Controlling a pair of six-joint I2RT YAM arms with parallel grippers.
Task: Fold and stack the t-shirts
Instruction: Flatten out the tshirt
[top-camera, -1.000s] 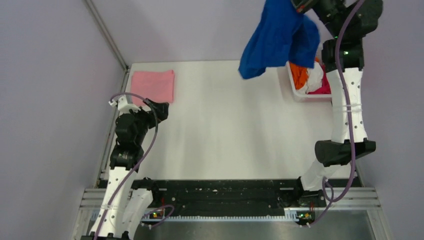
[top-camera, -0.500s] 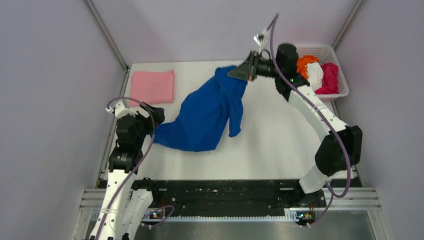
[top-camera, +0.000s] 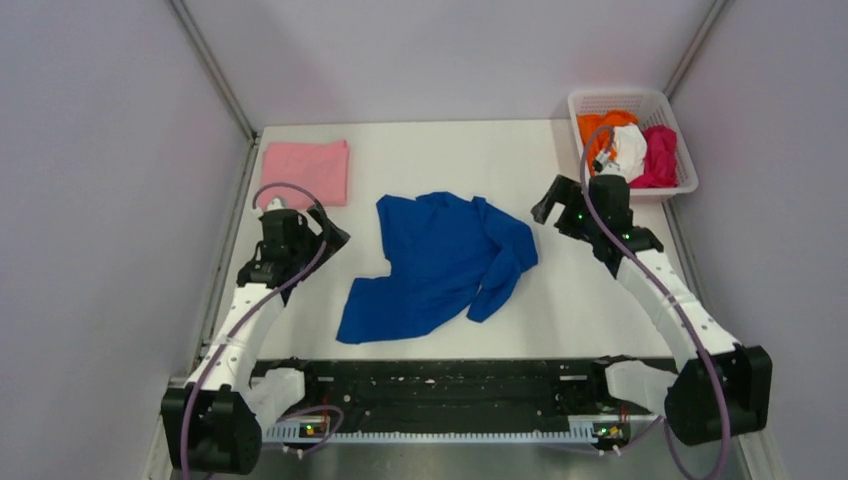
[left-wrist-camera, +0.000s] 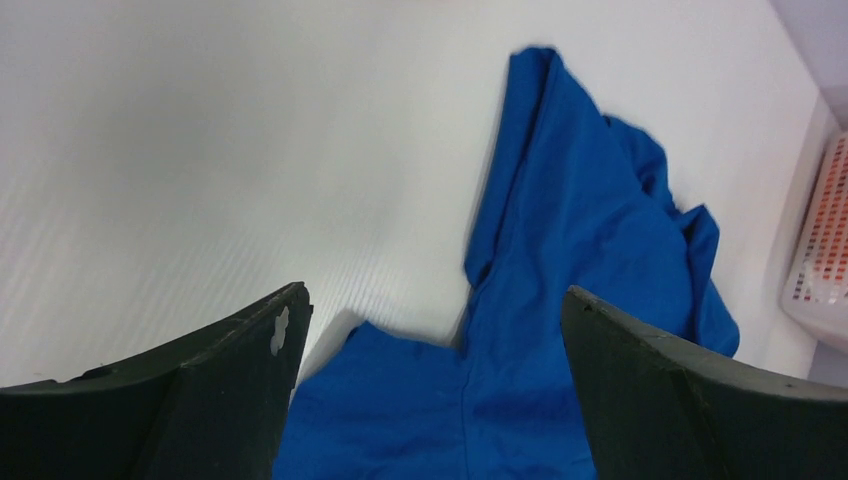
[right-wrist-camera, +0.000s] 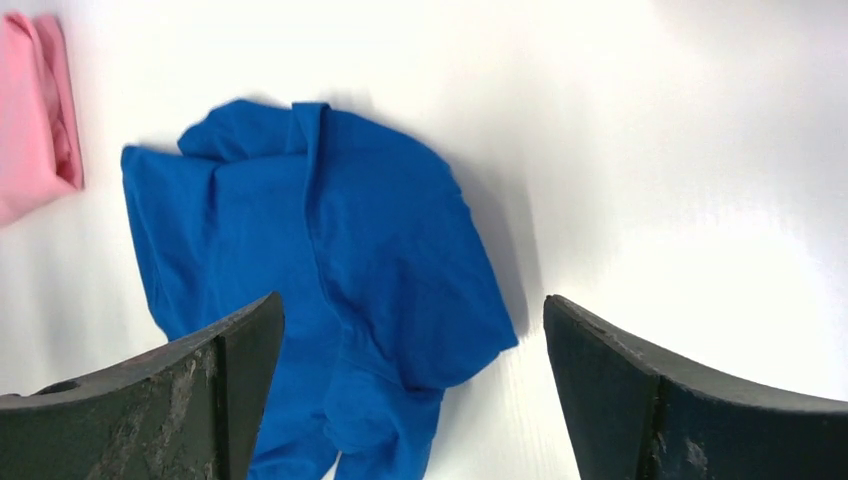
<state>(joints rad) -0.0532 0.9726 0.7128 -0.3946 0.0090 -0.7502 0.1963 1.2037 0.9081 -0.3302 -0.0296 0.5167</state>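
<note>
A royal-blue t-shirt (top-camera: 440, 262) lies crumpled and loose in the middle of the white table, print hidden. It also shows in the left wrist view (left-wrist-camera: 580, 250) and the right wrist view (right-wrist-camera: 330, 250). My left gripper (top-camera: 328, 238) is open just left of the shirt, its jaws (left-wrist-camera: 432, 292) wide above bare table. My right gripper (top-camera: 546, 206) is open just right of the shirt, nothing between its fingers (right-wrist-camera: 412, 298). A folded light pink t-shirt (top-camera: 305, 172) lies at the back left, also in the right wrist view (right-wrist-camera: 35, 110).
A white lattice basket (top-camera: 620, 95) stands at the back right, holding an orange tee (top-camera: 612, 125), a white one (top-camera: 630, 150) and a magenta one (top-camera: 660, 155). Its side shows in the left wrist view (left-wrist-camera: 820, 260). Lilac walls enclose the table.
My right gripper swung the blue t-shirt down from high above the basket, opened and let it drop on the table, then drew back right. My left arm reached toward the shirt.
</note>
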